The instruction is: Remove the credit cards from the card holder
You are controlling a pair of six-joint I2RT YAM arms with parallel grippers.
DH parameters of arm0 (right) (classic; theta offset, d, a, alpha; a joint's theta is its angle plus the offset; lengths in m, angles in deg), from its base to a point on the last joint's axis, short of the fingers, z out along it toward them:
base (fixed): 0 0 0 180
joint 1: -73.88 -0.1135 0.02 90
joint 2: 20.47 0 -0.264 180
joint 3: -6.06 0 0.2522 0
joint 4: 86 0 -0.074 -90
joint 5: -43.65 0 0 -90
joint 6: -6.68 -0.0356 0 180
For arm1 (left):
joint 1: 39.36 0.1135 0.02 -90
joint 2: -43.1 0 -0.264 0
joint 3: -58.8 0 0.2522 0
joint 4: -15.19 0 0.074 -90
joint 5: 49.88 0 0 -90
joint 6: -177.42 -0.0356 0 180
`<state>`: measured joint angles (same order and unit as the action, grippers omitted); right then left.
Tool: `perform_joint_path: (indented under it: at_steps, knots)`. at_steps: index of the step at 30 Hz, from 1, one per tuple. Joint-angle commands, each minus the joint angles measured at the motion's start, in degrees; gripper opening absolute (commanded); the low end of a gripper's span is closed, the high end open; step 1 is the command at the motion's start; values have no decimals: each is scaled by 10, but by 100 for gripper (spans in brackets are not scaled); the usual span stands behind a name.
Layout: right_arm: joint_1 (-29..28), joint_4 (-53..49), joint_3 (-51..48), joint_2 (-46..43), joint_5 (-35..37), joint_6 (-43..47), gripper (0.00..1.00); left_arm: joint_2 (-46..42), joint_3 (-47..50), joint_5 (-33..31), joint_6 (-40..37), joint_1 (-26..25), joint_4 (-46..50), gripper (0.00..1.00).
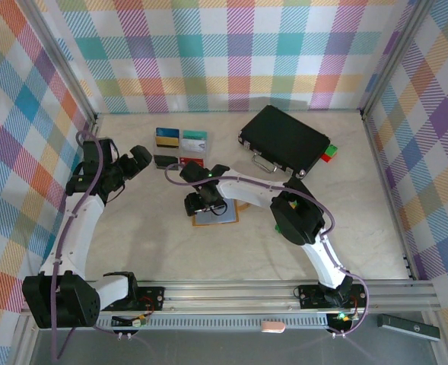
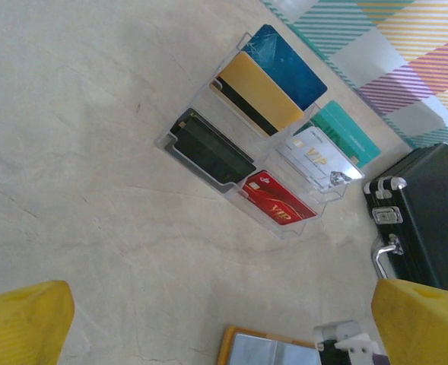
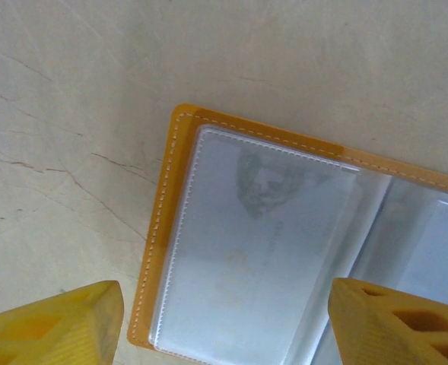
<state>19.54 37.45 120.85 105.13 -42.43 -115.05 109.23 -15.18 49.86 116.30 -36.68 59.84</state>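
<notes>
The right gripper (image 3: 224,304) hangs unclenched over the open orange-tan leather-look card holder (image 3: 159,228). The holder lies on the beige table (image 1: 376,213) in front of the arms. The fingers straddle its clear pocket and grip nothing. To do this step well, I judge it should pinch the pale card (image 3: 246,255) at the pocket's open edge. It should then slide the card out flat along the sleeve without lifting the holder. The left gripper (image 2: 220,327) hovers spread wide and empty, and could pin the holder down.

Counted: one black hard case (image 1: 284,139), one holder, one clear plastic rack (image 2: 165,142). Six credit cards (image 2: 258,99) show in the rack, and at least one is inside the holder.
</notes>
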Motion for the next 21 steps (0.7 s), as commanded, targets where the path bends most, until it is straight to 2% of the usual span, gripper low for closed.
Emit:
perform_joint_path:
  at_steps: [1, 11, 21]
  knots:
    - [-1, -31, 20, 13, 2, 7, 71, -13, 7, 15, 1, 8, -12, 100]
    - [-1, -43, 28, 33, -1, 10, 70, -9, 8, 20, 3, 9, -14, 100]
    - [-1, -62, 45, 59, 4, 13, 77, -5, 7, 17, 4, 9, -14, 100]
